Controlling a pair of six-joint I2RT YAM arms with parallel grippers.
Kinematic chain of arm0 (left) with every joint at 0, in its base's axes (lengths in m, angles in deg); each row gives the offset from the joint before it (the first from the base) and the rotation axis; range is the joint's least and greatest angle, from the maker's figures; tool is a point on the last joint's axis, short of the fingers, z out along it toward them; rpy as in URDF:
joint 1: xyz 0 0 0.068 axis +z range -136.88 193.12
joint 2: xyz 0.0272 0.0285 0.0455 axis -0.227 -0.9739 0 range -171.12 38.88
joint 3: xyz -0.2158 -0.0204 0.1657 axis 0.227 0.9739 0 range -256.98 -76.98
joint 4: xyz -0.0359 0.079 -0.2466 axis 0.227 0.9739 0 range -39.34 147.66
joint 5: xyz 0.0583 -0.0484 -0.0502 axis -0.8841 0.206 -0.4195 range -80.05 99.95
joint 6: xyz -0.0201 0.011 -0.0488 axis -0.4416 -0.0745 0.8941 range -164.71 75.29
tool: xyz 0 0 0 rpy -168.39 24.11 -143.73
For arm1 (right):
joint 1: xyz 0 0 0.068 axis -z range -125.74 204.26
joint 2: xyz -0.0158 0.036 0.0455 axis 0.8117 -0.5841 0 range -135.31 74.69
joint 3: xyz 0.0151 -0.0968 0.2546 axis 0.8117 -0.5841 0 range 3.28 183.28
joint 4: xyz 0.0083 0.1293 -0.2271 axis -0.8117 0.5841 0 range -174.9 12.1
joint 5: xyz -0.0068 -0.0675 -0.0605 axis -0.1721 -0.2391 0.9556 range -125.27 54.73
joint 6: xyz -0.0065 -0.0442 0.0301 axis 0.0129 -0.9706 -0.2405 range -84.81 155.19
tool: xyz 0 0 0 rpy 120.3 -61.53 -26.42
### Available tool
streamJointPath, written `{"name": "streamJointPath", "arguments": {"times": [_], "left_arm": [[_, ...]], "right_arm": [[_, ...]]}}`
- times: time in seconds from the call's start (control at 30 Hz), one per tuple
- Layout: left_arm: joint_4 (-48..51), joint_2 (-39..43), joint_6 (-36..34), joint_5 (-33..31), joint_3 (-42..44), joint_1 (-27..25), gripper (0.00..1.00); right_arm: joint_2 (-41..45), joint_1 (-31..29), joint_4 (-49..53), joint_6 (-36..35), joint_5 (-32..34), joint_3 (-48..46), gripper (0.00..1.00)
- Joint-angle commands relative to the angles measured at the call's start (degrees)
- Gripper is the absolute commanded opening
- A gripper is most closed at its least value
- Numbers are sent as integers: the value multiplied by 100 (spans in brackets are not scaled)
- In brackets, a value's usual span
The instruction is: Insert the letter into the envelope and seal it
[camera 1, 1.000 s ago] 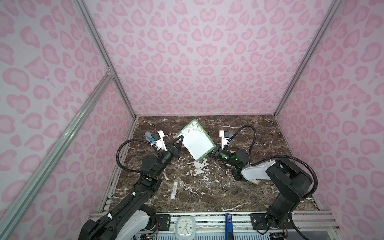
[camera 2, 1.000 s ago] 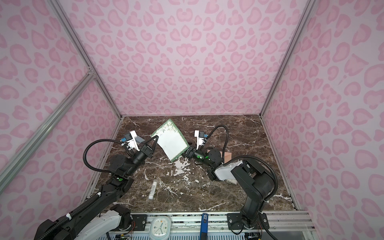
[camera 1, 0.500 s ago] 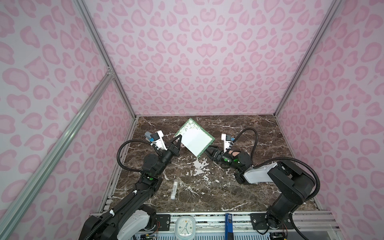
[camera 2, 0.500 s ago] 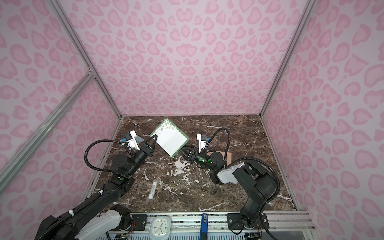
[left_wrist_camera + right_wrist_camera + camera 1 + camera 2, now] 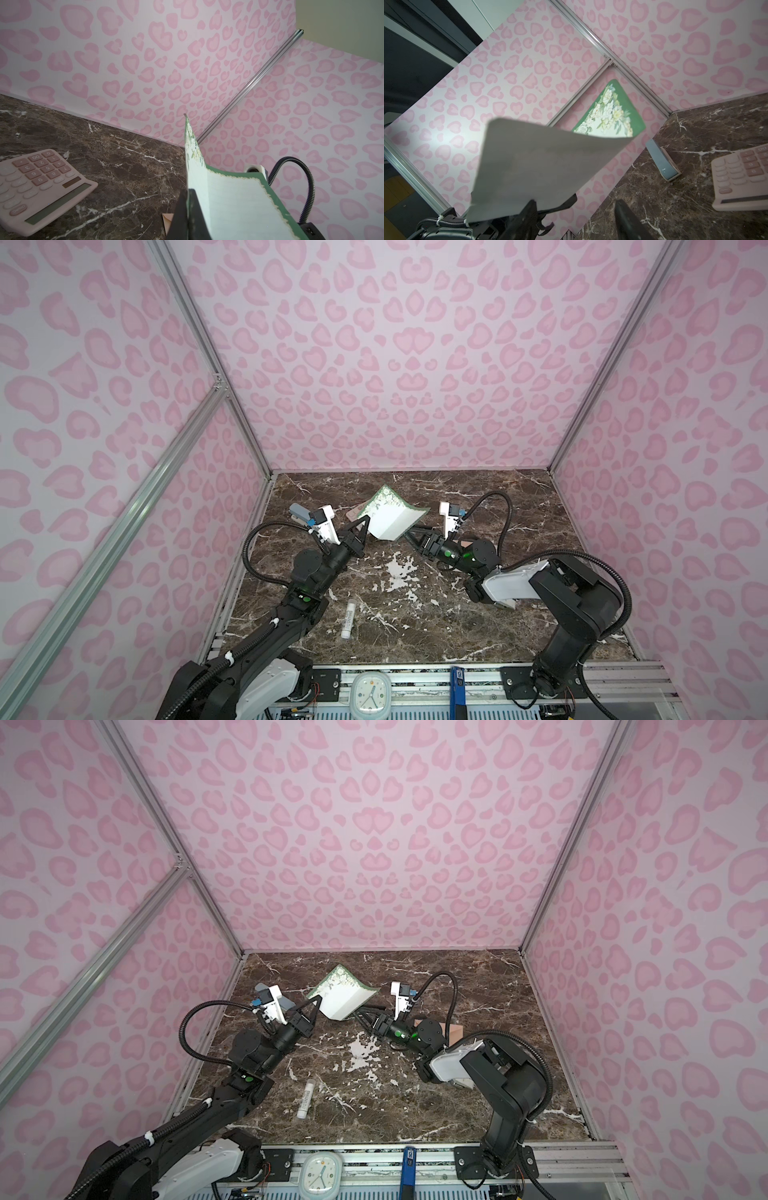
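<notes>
Marble tabletop [image 5: 457,626], pink heart walls [image 5: 415,364], letter [image 5: 390,518] aloft

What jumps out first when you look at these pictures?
The white paper letter with a green flowery border curls in the air above the brown marble table, pinched by the left gripper. All around stand walls of pink heart spots, and a pink calculator lies flat on the table nearby.

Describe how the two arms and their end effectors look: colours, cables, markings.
The left arm and right arm are black with white shell sections and small green lights. The left end effector and right end effector have black triangular fingers; beside each sits a white camera mount with a blue connector, fed by a looping black ribbed cable.
</notes>
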Motion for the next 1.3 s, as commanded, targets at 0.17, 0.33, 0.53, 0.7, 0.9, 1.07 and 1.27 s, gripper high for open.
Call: {"name": "streamJointPath", "arguments": {"times": [0.17,0.33,0.53,0.7,0.9,1.07,1.27], "left_arm": [[-275,6,-37,54,-64,-221,4],[-306,-46,-73,48,-39,-353,4],[-396,-90,-99,59,6,-412,4],[-602,-191,-43,114,40,-432,4],[-712,-223,-54,166,78,-437,4],[-643,-149,-123,184,79,-437,4],[-593,-100,-176,181,77,-437,4]], "right_arm": [[-254,9,-245,107,109,280,61],[-320,11,-253,163,130,356,60],[-325,-18,-246,238,121,386,56],[-312,-29,-251,285,121,395,53],[-272,-24,-249,359,121,438,46],[-286,-26,-253,392,112,443,37],[-257,-24,-247,400,94,434,28]]}}
